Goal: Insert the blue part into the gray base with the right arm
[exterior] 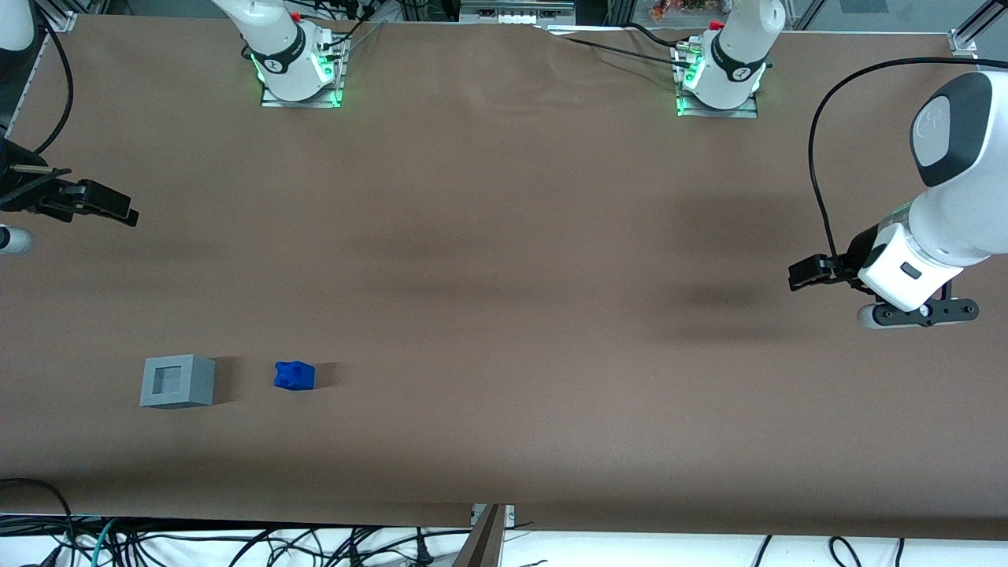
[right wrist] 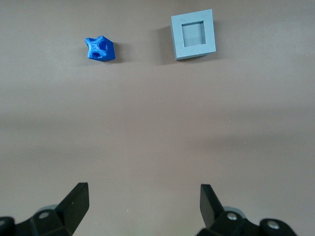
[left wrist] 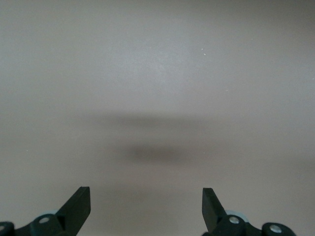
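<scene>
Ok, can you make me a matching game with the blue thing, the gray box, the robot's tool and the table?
Things:
1. blue part
2. gray base
3. right arm's tool
4. table

Descriptions:
A. open, up over the table, farther from the front camera than both blocks, holding nothing
B. brown, with both blocks resting on it
C. small, lying on the table beside the bigger block, not touching it
D. has an empty square recess in its top

Pairs: 1-C, 2-D, 3-A, 4-B
</scene>
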Tool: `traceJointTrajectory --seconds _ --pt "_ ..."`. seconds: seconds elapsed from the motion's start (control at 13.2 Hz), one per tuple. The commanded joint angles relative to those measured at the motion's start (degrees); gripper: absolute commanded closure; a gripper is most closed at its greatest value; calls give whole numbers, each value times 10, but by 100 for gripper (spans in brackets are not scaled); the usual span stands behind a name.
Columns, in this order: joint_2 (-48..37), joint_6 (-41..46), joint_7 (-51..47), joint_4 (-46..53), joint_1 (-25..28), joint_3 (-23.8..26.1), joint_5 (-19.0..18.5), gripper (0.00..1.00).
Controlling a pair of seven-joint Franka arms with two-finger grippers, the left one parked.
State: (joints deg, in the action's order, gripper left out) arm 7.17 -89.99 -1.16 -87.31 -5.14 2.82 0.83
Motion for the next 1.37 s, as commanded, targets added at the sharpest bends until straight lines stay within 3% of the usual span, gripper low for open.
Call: traceJointTrajectory --seconds 0.0,1.29 --pt "-1 8 -4 5 0 2 3 0" --pt "7 6 -3 13 0 2 6 0"
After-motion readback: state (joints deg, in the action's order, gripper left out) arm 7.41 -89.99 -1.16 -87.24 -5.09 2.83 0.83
